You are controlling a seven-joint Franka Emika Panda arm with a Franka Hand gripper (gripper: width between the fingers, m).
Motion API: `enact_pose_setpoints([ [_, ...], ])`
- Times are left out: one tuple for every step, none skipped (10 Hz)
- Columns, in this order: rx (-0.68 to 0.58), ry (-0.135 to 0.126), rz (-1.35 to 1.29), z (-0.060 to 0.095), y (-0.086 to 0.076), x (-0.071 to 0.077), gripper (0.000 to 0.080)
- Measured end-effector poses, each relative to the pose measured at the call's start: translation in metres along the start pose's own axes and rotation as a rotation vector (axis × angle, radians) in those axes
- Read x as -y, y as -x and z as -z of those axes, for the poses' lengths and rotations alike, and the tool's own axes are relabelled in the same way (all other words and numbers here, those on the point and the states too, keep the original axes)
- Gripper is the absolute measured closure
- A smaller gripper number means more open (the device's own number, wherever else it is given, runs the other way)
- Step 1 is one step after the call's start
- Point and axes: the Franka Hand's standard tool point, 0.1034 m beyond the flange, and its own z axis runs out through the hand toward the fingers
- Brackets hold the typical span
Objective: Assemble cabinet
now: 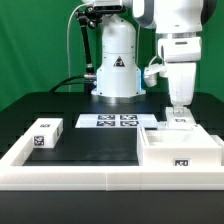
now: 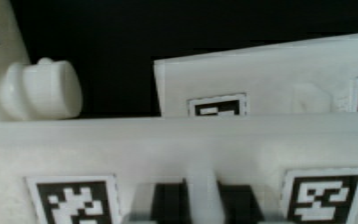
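Note:
The cabinet body (image 1: 181, 150), a white box-like piece with tags, stands at the exterior view's right. My gripper (image 1: 178, 107) reaches straight down onto its back upper edge, beside a small tag. In the wrist view the gripper (image 2: 202, 200) is shut, its dark fingers (image 2: 163, 203) close together against a white tagged panel (image 2: 176, 145) of the cabinet. I cannot tell whether a thin edge is nipped between them. A second tagged white panel (image 2: 274, 75) lies beyond it. A loose white block (image 1: 45, 133) with three tags lies at the exterior view's left.
The marker board (image 1: 117, 121) lies flat in front of the robot's base (image 1: 117, 70). A low white border frame (image 1: 80, 178) runs along the front and left. A rounded white knob-like piece (image 2: 34, 88) shows beside the panels in the wrist view.

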Motion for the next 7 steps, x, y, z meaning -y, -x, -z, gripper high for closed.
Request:
enact_pose_setpoints([
  [0.0, -0.003, -0.001, -0.0013, 0.0002, 0.0007, 0.0729],
  [0.0, -0.004, -0.001, -0.0017, 0.0004, 0.0009, 0.0729],
  [0.002, -0.006, -0.001, -0.0011, 0.001, 0.0005, 0.0729],
  [0.006, -0.01, -0.003, 0.0004, 0.0022, -0.001, 0.0729],
  [0.005, -0.006, -0.007, 0.0021, 0.0029, -0.0046, 0.0729],
  [0.005, -0.006, -0.011, 0.0015, 0.0044, -0.0062, 0.0729],
  [0.005, -0.005, -0.014, 0.0013, 0.0051, -0.008, 0.0729],
])
